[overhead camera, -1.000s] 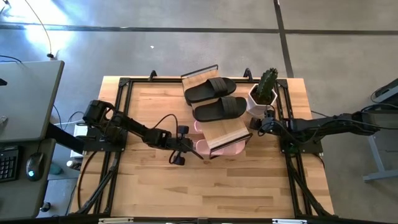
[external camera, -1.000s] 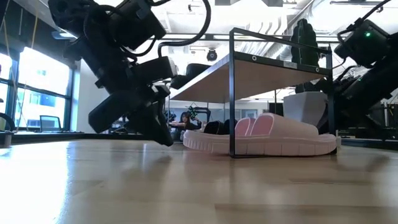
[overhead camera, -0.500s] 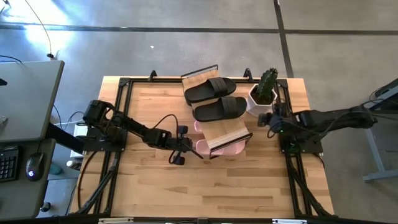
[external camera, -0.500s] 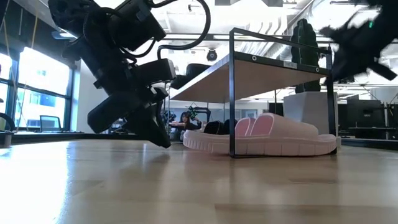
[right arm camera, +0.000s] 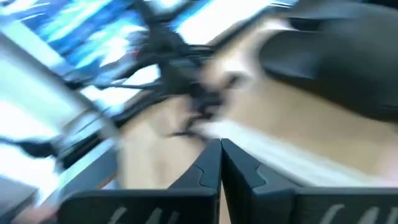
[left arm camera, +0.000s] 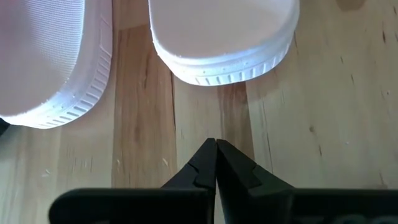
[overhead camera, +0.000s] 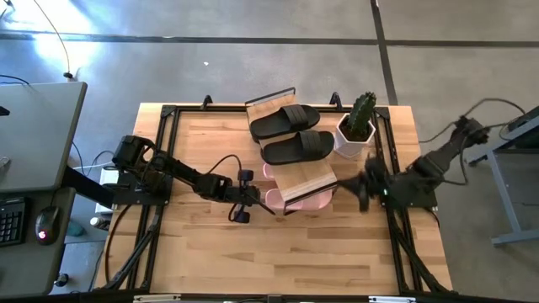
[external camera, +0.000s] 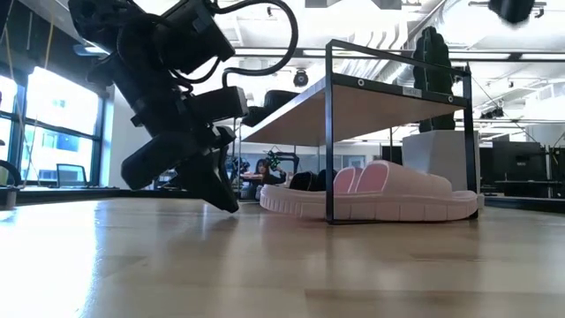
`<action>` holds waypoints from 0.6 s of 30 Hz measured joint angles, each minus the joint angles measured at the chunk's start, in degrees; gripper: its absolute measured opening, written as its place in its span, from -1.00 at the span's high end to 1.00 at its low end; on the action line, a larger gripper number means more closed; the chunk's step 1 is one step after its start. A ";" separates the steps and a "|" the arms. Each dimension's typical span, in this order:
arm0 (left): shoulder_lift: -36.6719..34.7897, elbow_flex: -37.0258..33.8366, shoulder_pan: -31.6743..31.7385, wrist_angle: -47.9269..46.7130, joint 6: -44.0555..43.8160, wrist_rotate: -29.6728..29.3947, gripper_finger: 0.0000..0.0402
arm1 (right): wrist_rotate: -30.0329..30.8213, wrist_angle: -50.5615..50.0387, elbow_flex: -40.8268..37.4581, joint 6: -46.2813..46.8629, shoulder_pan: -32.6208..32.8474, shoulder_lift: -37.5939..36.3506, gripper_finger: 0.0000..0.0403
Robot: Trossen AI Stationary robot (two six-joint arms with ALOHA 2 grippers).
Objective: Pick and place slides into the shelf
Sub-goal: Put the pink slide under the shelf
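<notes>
The shelf (overhead camera: 290, 156) is positioned at the far centre of the wooden counter (overhead camera: 210, 244), with its board slanted inside a thin black frame. Two black slides are laid on the board: one black slide (overhead camera: 285, 121) toward the far edge and a second black slide (overhead camera: 296, 147) just beside it on the near side. A pale pink pair (external camera: 371, 194) is seated on the counter under the board, partly covered by it when seen from above; in the low view the pink soles are seen resting flat on the wood. A white pot with a cactus (overhead camera: 357, 126) is placed just beside the shelf on its right.

The left hand (overhead camera: 271, 208) is held low over the counter, just short of the heel ends of the pink slides (left arm camera: 221, 37). Its fingers (left arm camera: 205, 168) are pressed together and nothing is pinched between them.

The right hand (overhead camera: 362, 187) is located near the right edge of the counter, beside the shelf and apart from it. Its fingers (right arm camera: 208, 168) are likewise pressed together, with nothing pinched. The right wrist view is too smeared for further detail to be read.
</notes>
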 joint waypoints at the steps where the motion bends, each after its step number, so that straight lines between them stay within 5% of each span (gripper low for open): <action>1: 0.00 0.00 0.00 0.00 -0.07 0.00 1.00 | -0.02 4.06 0.18 -3.33 2.39 1.36 1.00; 8: 0.00 0.00 0.00 -0.10 -0.22 0.01 1.00 | 2.98 9.54 1.10 -16.47 14.42 14.21 1.00; 18: 0.00 0.00 0.02 -0.31 -0.03 0.01 1.00 | 5.93 -1.09 1.12 -0.15 15.00 36.12 1.00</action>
